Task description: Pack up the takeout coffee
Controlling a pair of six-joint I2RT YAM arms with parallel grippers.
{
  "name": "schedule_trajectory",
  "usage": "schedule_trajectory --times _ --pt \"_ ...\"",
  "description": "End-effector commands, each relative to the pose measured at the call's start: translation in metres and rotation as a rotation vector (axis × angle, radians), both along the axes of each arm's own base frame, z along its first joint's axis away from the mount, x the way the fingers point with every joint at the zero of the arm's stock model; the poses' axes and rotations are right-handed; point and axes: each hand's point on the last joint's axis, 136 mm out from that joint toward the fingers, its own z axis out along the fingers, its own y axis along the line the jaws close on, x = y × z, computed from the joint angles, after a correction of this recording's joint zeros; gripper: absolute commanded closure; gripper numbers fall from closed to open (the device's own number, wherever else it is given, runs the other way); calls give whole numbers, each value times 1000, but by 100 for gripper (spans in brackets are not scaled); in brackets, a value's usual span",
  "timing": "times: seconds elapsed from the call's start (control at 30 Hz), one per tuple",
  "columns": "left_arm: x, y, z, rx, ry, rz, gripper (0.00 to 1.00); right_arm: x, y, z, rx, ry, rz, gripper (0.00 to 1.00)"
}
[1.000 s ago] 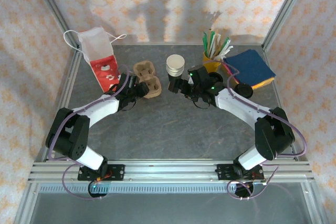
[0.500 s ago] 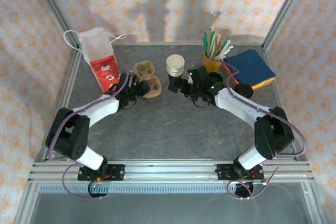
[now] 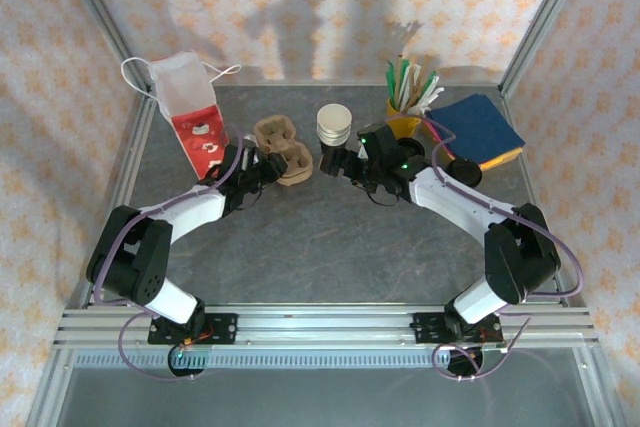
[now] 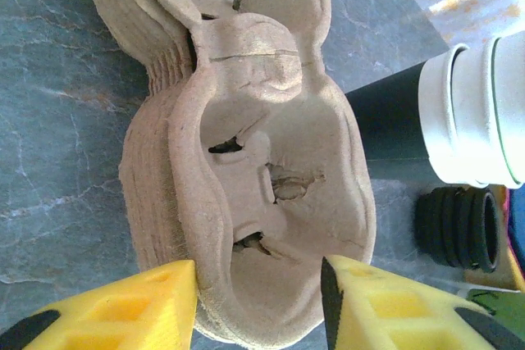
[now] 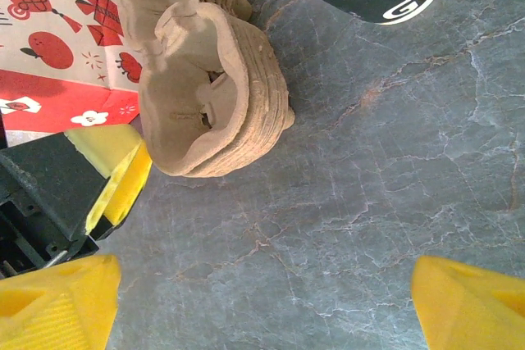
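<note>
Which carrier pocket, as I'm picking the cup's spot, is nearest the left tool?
The near pocket, lower right in the top view: the left tool flanks its end; the far pocket lies beyond.

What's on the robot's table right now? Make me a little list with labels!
coffee cup: standing upright beside the cardboard cup carrier, not in it
left gripper: fingers on either side of the cardboard cup carrier's near end; grip unclear
right gripper: wide open, empty, near the coffee cup
at the back: red-and-white bag, yellow mug of sticks
packed yet: no
</note>
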Motion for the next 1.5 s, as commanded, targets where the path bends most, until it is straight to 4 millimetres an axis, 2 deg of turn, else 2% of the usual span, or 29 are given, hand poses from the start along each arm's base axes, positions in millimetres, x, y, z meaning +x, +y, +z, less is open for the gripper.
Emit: schedule_trajectory --times 0.0,0.43,0.5,0.6,0.67,0.83,1.03,1.2,1.33,1.47 --pt "8 -6 25 -89 -77 5 60 2 1 4 8 -13 -15 9" --pt "15 -20 28 -259 -82 14 57 1 1 3 14 -12 -18 9" --pt "15 -14 30 -210 -83 31 57 0 0 2 13 -11 -19 9" --pt "13 6 28 -85 -54 97 52 1 1 1 14 -11 -16 9" --pt "10 16 22 -14 -22 127 49 2 4 1 20 -10 -7 10" --pt "8 32 3 115 55 166 48 5 11 -1 22 -9 7 11" --pt "15 21 -10 178 103 97 49 6 15 -6 15 -1 15 12" --pt "19 16 -22 234 149 62 56 8 16 -7 11 2 15 13" --pt "20 18 -28 268 165 50 70 9 18 -7 11 3 16 15" --pt "18 22 -27 306 168 42 78 11 21 -5 26 6 18 16"
